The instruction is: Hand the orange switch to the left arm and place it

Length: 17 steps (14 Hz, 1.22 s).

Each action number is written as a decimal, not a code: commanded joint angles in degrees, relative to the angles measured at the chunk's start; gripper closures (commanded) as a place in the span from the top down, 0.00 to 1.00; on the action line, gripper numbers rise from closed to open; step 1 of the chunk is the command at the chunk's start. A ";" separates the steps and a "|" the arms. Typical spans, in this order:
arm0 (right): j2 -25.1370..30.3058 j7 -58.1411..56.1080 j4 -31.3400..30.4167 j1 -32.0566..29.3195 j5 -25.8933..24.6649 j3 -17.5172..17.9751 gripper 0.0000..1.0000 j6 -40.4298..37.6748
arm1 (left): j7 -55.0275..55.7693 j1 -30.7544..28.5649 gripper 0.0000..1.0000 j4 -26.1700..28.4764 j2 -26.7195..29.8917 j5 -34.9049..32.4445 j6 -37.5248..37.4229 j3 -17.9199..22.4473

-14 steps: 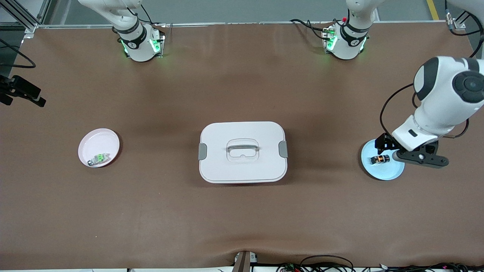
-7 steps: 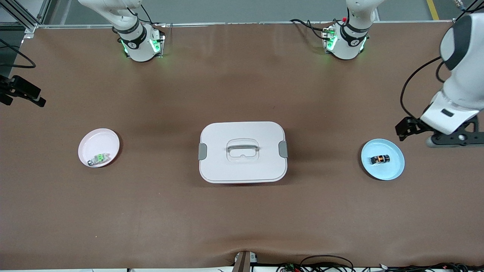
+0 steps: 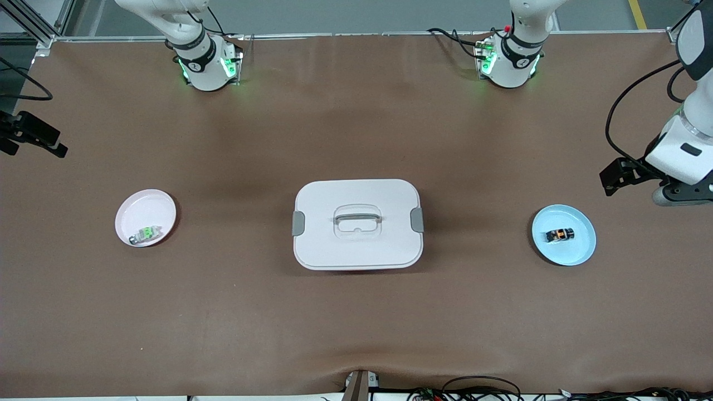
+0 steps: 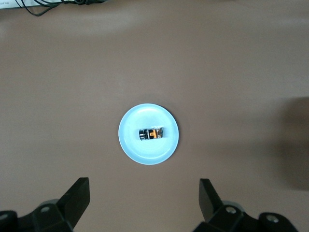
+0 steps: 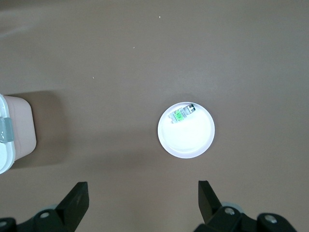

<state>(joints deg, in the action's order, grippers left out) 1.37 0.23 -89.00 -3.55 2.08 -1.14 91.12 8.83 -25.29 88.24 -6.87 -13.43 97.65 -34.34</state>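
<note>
— What is on the bench (image 3: 356,334), biggest first?

— The box (image 3: 357,224) sits at the middle, lid on, a grey clasp on each short side and its handle recessed in the top. My two arms come next. The left arm (image 3: 688,111) hangs high over the bench edge at its own end; the right arm (image 3: 184,33) shows only its gripper, at the opposite end of the bench, and it waits.

— And your grippers?

— My left gripper (image 4: 144,200) hovers in the air over bare bench beside the blue plate (image 3: 574,253), toward the left arm's end, fingers spread wide and holding nothing. My right gripper (image 5: 142,200) is also spread wide and empty, up above the pink plate (image 5: 190,142); the front view shows it at the left edge.

— Where is the orange switch?

— The orange switch (image 3: 560,234) lies on its side near the middle of the blue plate, well apart from the box, toward the left arm's end of the bench. Nothing touches it.

— Anything else?

— A green-and-silver component (image 3: 146,234) lies in the pink plate near its rim, toward the right arm's end.
</note>
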 commanded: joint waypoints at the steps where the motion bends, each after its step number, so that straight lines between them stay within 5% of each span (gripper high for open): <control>1: -0.22 -0.41 1.11 -1.19 -0.67 0.96 1.00 -0.85 | -0.66 11.27 1.00 -0.35 4.22 5.84 -4.74 12.75; 3: -0.22 -0.50 1.11 -1.19 -0.76 0.96 1.00 -0.94 | 0.40 19.89 1.00 -0.08 6.25 7.71 -8.16 19.98; 9: -0.22 -0.50 1.11 -1.19 -0.76 0.96 1.00 -0.94 | 0.49 29.59 1.00 5.10 14.42 12.28 -10.72 30.55; 17: -0.22 -0.41 1.11 -1.02 -0.76 0.96 1.00 -0.85 | -0.39 28.63 1.00 5.55 15.23 14.05 -12.49 30.74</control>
<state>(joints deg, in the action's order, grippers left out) 1.36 0.23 -88.98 -3.57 2.06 -1.14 91.09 9.14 3.19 93.66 8.26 0.38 85.96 -4.17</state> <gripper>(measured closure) 0.000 0.000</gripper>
